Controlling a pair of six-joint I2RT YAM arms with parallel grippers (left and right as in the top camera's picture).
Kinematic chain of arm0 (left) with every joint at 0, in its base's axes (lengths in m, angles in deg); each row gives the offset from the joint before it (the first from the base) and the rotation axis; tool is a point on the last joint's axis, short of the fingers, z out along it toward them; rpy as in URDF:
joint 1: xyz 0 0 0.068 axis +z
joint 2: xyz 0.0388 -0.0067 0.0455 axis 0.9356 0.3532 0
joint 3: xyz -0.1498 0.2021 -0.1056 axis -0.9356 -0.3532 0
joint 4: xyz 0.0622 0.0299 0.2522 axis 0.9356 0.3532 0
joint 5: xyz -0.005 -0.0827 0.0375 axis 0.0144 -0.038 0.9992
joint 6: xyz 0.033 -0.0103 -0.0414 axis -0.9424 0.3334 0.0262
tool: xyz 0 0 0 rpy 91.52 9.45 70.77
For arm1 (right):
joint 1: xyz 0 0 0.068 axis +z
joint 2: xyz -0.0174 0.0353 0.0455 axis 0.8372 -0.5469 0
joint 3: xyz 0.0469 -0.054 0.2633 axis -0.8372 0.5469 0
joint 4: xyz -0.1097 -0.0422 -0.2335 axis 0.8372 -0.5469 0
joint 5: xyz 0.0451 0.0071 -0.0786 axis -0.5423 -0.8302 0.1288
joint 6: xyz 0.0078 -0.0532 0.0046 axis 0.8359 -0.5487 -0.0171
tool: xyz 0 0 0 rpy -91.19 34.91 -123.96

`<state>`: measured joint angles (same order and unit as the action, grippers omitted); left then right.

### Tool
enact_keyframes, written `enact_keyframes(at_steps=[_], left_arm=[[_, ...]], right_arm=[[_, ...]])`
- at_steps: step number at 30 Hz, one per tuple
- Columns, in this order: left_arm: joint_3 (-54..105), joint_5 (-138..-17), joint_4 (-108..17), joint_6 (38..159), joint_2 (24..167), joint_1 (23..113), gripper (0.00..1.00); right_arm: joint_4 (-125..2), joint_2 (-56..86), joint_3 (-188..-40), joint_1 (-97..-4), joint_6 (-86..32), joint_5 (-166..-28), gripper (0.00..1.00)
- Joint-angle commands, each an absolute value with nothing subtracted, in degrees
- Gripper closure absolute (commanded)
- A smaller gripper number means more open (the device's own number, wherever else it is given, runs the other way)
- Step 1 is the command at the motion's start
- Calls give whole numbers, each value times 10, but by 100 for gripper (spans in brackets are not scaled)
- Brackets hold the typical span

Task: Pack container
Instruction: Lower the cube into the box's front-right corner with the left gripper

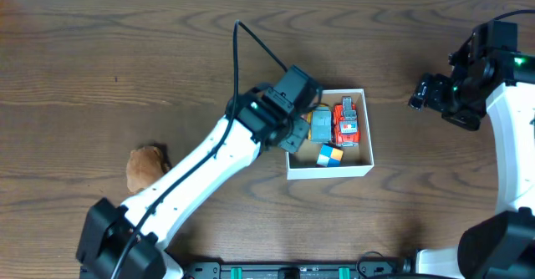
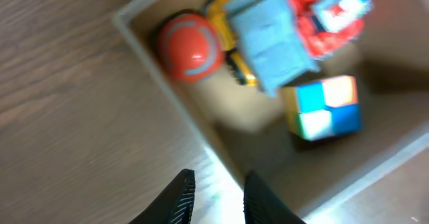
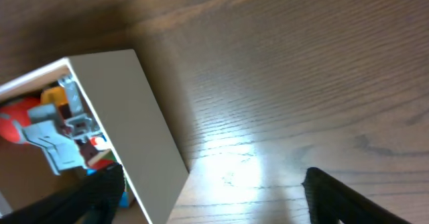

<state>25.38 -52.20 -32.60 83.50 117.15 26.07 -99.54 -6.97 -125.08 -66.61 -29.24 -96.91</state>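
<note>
The container [image 1: 328,174] is a white-walled square box with a tan bottom at the table's middle. It holds a red truck [image 1: 347,122], a blue-grey and yellow vehicle [image 1: 321,125] and a coloured cube [image 1: 329,154]. An orange ball [image 2: 191,46] lies in its corner in the left wrist view. My left gripper [image 1: 292,135] hovers over the box's left wall [image 2: 144,56], fingers [image 2: 218,194] close together. My right gripper [image 1: 422,91] hovers open and empty right of the box [image 3: 127,110].
A brown plush toy [image 1: 146,164] lies on the wooden table left of the box, beside my left arm. The right arm's base stands at the bottom edge, right of the middle.
</note>
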Motion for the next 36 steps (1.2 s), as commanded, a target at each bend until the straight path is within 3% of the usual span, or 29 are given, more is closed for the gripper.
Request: enact_keyframes(at_steps=[1, 5, 9, 12, 19, 36], left_arm=[[257, -559, -329, 842, 1171, 235, 76], [257, -572, -330, 871, 1186, 216, 92], [257, -585, -332, 870, 1208, 210, 94], [257, -606, -334, 870, 1232, 210, 94], [257, -640, -340, 870, 1274, 210, 94], [252, -649, -374, 870, 1338, 210, 94]], right_arm=[[-996, -86, -1248, -661, -295, -968, 26], [-997, -109, -1248, -652, -296, -967, 54], [-992, -140, -1248, -631, -296, -967, 71], [-984, -166, -1248, -615, -296, -967, 89], [-967, -216, -1248, -596, -295, -967, 93], [-966, -248, -1247, -553, -295, -968, 91]])
